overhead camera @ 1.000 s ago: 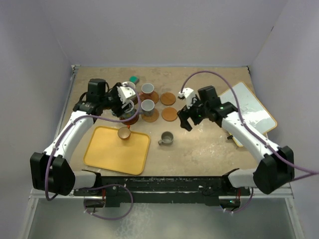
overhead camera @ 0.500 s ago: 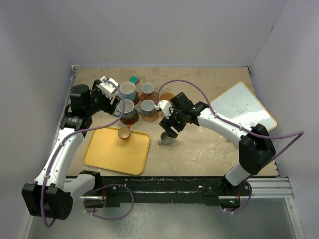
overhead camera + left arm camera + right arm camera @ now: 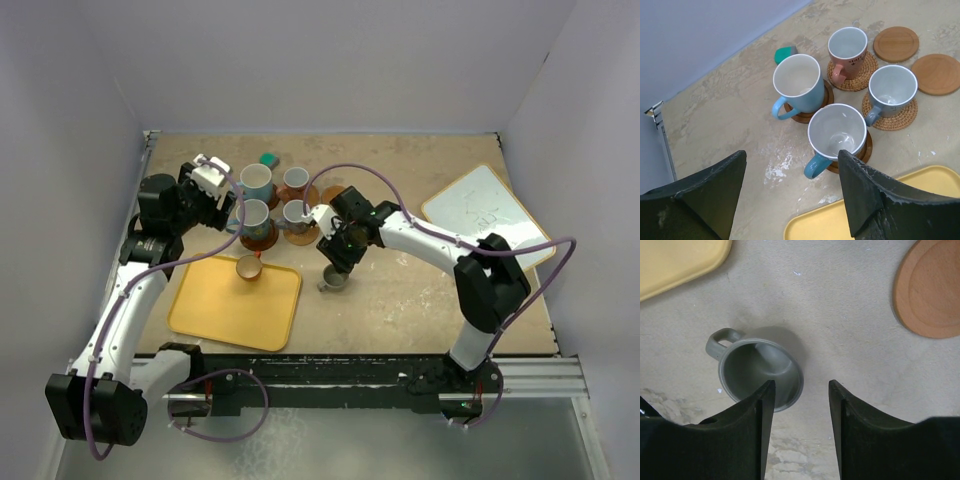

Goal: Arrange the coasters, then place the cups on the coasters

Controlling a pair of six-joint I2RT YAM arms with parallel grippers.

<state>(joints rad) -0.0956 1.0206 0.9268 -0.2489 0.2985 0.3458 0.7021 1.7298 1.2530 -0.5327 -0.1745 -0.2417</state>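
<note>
Pickup step: your right gripper (image 3: 801, 386), jaws apart, straddles the grey-olive mug's (image 3: 752, 372) rim, opposite the handle; close, then carry it to the bare coaster (image 3: 935, 290).

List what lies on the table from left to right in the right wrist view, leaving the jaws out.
From the left: yellow rectangular plastic tray, only its corner in view → small grey-olive handled mug → round orange-brown wooden coaster, cut off by the right edge of the picture.
</note>
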